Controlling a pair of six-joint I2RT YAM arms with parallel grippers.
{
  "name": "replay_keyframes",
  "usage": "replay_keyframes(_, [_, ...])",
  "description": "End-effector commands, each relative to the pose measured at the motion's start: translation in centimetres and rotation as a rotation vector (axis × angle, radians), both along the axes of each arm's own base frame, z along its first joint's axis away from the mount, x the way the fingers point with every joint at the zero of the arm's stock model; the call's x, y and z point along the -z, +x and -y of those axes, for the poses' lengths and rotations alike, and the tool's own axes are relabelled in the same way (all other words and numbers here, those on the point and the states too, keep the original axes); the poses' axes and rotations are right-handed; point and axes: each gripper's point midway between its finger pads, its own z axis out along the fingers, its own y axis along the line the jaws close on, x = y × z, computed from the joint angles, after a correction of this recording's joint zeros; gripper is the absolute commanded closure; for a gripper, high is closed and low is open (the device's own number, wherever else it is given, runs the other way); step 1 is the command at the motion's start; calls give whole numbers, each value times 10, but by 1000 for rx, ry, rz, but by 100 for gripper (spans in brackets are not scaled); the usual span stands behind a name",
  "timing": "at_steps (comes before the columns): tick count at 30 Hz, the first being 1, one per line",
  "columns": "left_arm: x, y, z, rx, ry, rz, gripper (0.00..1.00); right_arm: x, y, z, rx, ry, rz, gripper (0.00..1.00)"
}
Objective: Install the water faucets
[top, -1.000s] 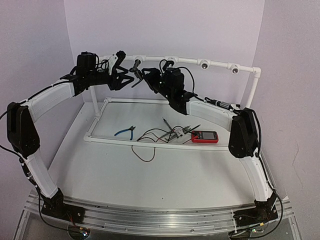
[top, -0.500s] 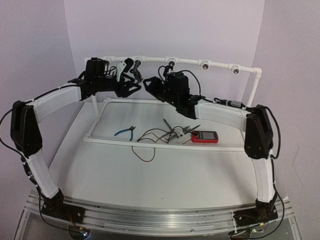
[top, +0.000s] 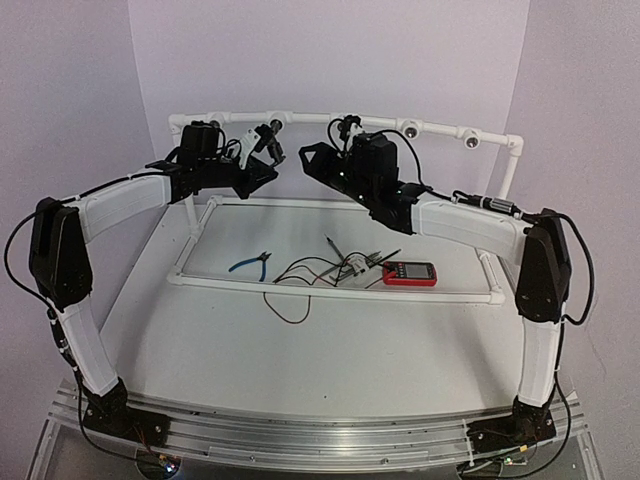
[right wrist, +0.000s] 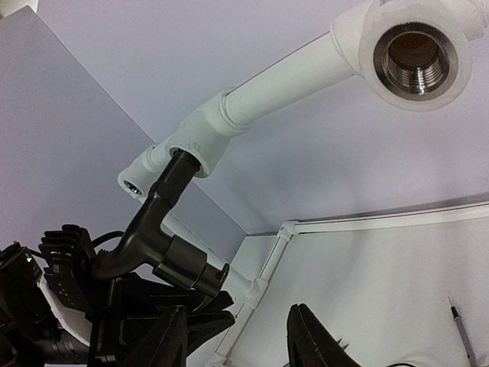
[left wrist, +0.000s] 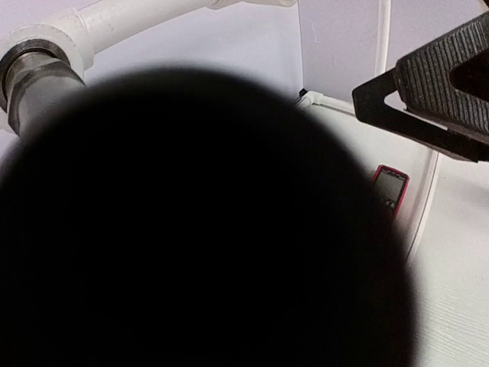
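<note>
**Top external view: faucet (top: 268,133) at the pipe (top: 310,117), left gripper (top: 259,151) under it**

Both arms reach up to the white pipe that runs along the back of the frame. The faucet sits at the left part of that pipe, high above the tabletop (top: 330,340), with the left gripper right under it.

From the right wrist, the faucet's stem is seen entering a socket (right wrist: 200,138) on the pipe, and its dark body hangs down and to the left from there. The left gripper is closing just below the lower end: the spout meets a ribbed finger (right wrist: 65,256) on one side, and the other finger lies under the handle. How deep the stem sits in the socket cannot be told.

The right gripper (right wrist: 238,323) is just beside the faucet, with its fingers apart and nothing between them. Up and to the right on the pipe is an open socket (right wrist: 416,50) showing its metal thread.

A dark, blurred round shape close to the lens fills most of the left wrist view. One finger, a pipe fitting, the red meter and part of the frame show around it.

Down on the tabletop, inside the frame, lie the pliers (top: 252,264), a tangle of wires (top: 315,268) and a red meter (top: 409,272), all well apart from both grippers.
</note>
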Motion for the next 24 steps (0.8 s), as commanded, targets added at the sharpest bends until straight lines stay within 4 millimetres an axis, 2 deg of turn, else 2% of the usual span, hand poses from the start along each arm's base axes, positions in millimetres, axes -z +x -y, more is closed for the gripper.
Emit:
replay_keyframes(1, [-57,3,-16,-60,17,236,99,-33,-8,12,23,22,71,53])
replay_keyframes(5, [-59,14,-35,-160,120,341,100,-35,-6,-3,-34,40,74,53])
replay_keyframes(10, [-79,29,-63,-316,263,558,100,-30,-5,-18,-86,72,55,54])
replay_keyframes(18, [-124,15,-86,-431,454,966,100,-29,-4,-20,-92,72,57,53])
replay_keyframes(24, [-159,-3,-86,-450,553,1227,100,-33,-4,-21,-95,77,62,53])
